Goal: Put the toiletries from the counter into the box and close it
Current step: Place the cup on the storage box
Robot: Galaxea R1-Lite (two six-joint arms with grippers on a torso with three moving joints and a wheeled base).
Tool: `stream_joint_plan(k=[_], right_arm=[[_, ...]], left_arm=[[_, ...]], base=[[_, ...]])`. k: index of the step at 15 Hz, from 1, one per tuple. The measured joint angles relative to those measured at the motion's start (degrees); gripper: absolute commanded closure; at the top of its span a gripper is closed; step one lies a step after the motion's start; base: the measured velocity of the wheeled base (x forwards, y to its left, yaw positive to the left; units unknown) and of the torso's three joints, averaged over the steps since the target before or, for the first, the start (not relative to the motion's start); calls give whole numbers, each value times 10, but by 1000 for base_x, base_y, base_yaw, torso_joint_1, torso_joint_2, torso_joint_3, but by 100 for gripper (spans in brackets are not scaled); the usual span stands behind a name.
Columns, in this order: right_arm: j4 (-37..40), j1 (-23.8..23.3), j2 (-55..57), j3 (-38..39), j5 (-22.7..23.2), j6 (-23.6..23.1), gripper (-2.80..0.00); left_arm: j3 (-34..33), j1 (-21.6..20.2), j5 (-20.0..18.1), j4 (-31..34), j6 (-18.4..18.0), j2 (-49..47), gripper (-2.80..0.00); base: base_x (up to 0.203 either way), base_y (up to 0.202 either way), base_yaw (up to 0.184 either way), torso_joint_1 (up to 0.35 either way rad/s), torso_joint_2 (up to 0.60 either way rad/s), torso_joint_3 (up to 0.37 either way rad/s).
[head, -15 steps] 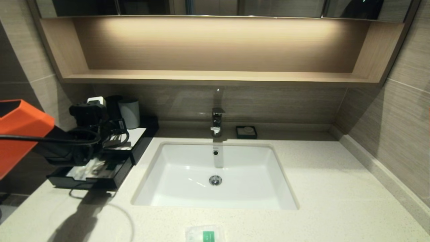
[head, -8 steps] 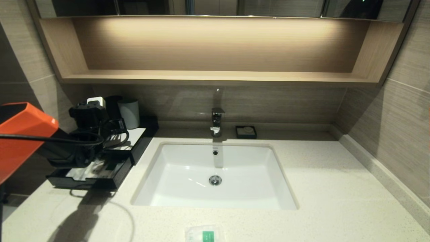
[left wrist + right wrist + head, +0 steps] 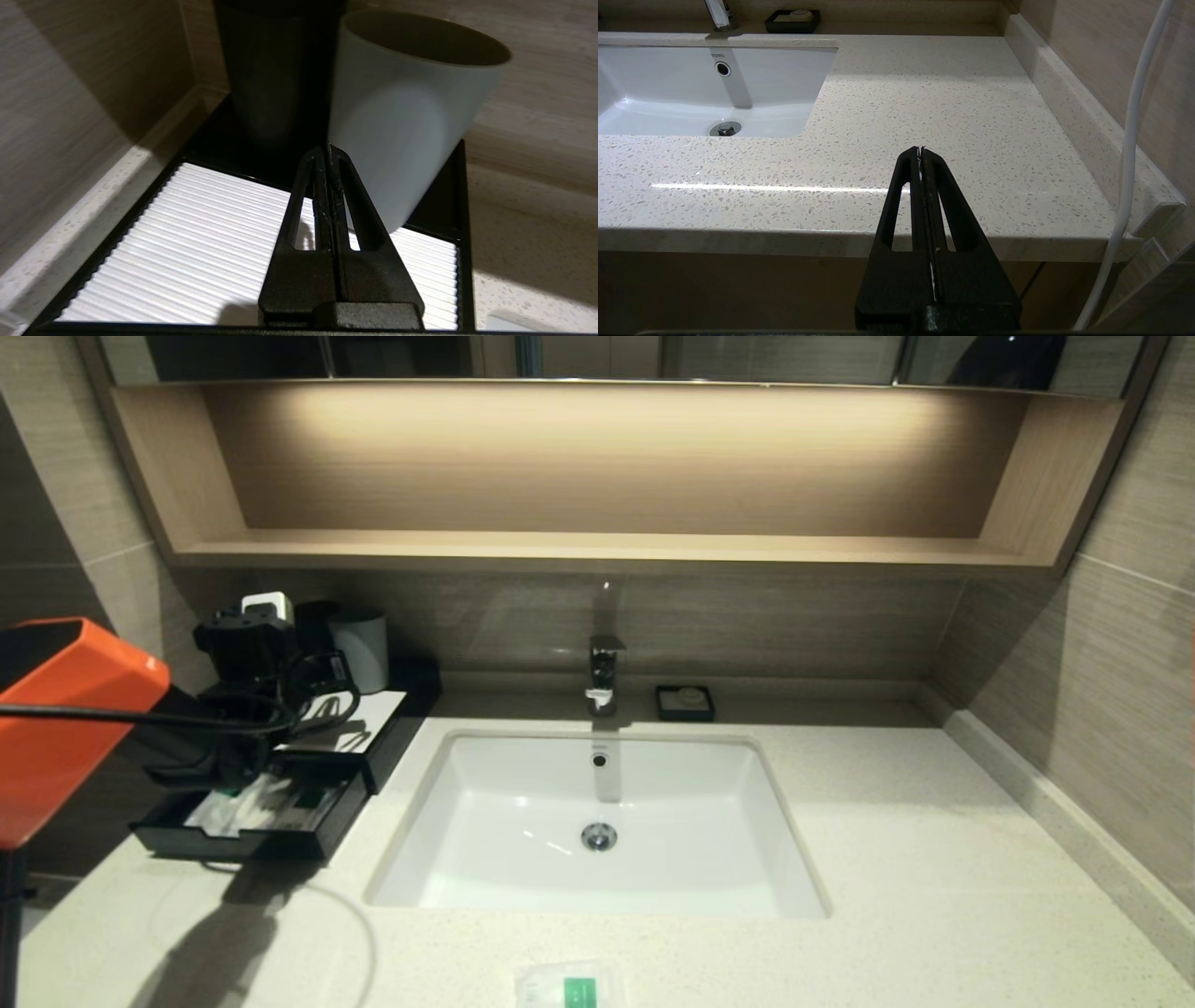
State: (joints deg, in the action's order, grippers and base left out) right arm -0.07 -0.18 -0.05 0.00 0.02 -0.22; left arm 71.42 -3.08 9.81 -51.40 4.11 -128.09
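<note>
The black box (image 3: 397, 719) stands at the counter's (image 3: 896, 859) far left, its white ribbed top panel (image 3: 196, 233) bare. Its drawer (image 3: 233, 845) is pulled out, with long translucent packets with green labels (image 3: 266, 803) lying in it. One small squarish packet (image 3: 569, 987) lies on the counter's front edge, before the sink (image 3: 747, 859). My left gripper (image 3: 327, 149) is shut and empty, held above the top panel with its tips close to a white cup (image 3: 411, 116). My right gripper (image 3: 921, 150) is shut and empty, parked low off the counter's front right edge.
A black cup (image 3: 275, 74) and the white cup (image 3: 359, 649) stand at the back of the box. A tap (image 3: 604, 677) and a small black soap dish (image 3: 684, 703) sit behind the sink. A low ledge (image 3: 1069, 107) and wall run along the right.
My left gripper has barely moved and is still above the box's top panel. The packets in the drawer show more fully now. The right arm has not moved.
</note>
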Motion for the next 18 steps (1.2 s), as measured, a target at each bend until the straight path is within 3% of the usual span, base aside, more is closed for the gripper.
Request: stream_joint_plan(k=[18], right_arm=[[0, 0, 0, 0, 0, 0, 0]], left_arm=[[45, 10, 0, 3, -19, -57, 0]], base=[[0, 0, 0, 0, 0, 0]])
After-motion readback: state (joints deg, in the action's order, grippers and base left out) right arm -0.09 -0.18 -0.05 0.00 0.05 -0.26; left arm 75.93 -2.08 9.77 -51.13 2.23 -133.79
